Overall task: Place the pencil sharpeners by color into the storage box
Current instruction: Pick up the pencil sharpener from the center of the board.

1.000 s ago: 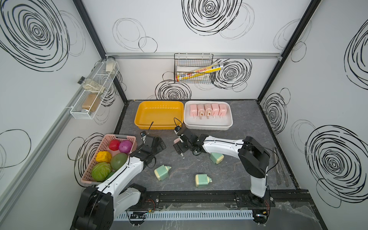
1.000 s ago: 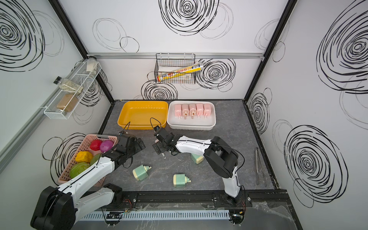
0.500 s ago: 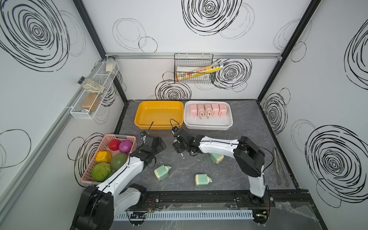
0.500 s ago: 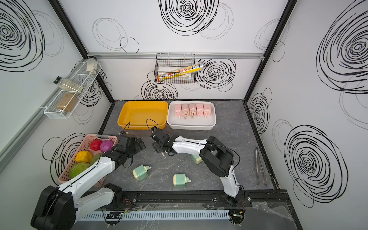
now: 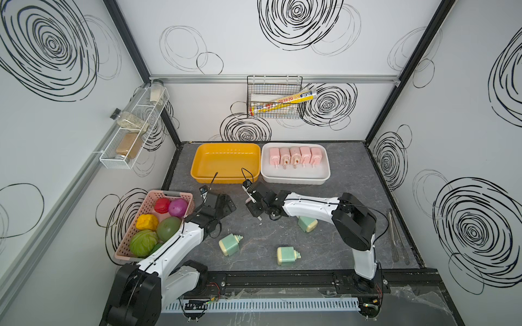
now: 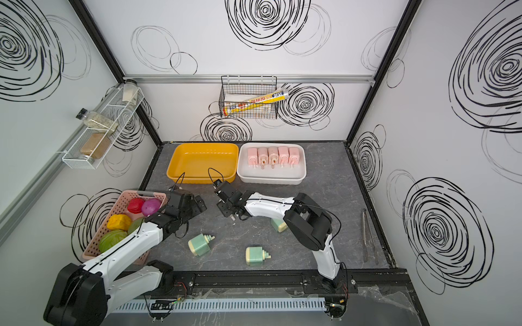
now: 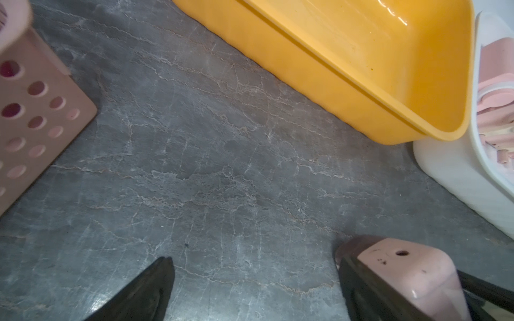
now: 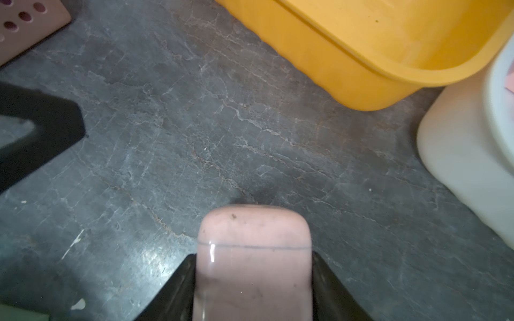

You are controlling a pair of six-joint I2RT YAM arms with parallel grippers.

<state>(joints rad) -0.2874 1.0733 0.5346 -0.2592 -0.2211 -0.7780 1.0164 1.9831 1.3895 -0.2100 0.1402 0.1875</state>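
My right gripper is shut on a pink pencil sharpener, held low over the table in front of the yellow storage box. In both top views it sits close to my left gripper, which is open and holds nothing. The left wrist view shows the held pink sharpener just beside one of its fingers. Several pink sharpeners lie in a row in the white storage box. The yellow box holds nothing. Three green sharpeners lie on the table, the last partly under the right arm.
A pink basket of toy fruits stands at the left edge beside the left arm. Metal tongs lie along the right edge. A wire basket hangs on the back wall. A rack of jars is on the left wall.
The right gripper's jaws have closed from wide open onto the pink sharpener, and the arm has shifted slightly left. The left arm has stayed still and open.
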